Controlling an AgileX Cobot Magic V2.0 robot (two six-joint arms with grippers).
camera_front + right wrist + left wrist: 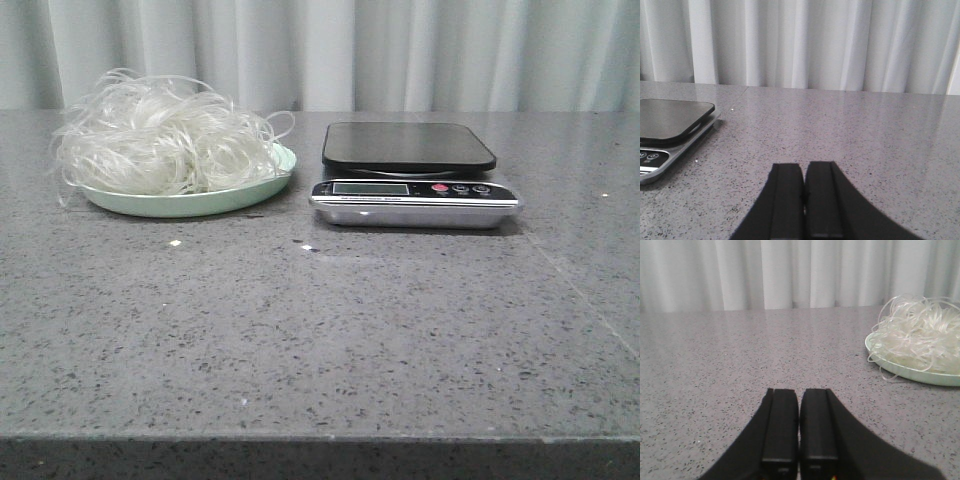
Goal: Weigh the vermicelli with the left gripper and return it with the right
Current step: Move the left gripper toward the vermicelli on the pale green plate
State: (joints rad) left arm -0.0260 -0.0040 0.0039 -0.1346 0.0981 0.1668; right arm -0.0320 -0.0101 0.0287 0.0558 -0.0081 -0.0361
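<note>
A loose, fluffy tangle of thin translucent whitish vermicelli [160, 135] sits heaped on a shallow pale green round plate [240, 196], at the far left of the speckled grey stone surface [320, 330], with a few strands hanging over the plate's rim. Just beside the plate, to its right, stands a digital kitchen scale with a black square weighing platform [408, 146] and a silver front panel [415, 200] that carries a small display, a red button and dark buttons; nothing lies on the platform. Pale pleated curtains [400, 50] hang behind the surface. Neither arm appears in the front view. In the left wrist view, the left gripper [799, 427] hangs low over bare surface, its two black fingers [781, 425] pressed together with only a thin seam between them and nothing held; the vermicelli and plate lie well apart from it. In the right wrist view, the right gripper [804, 195] likewise has its black fingers [788, 197] closed against each other and empty, with the scale off to one side, apart from it
</note>
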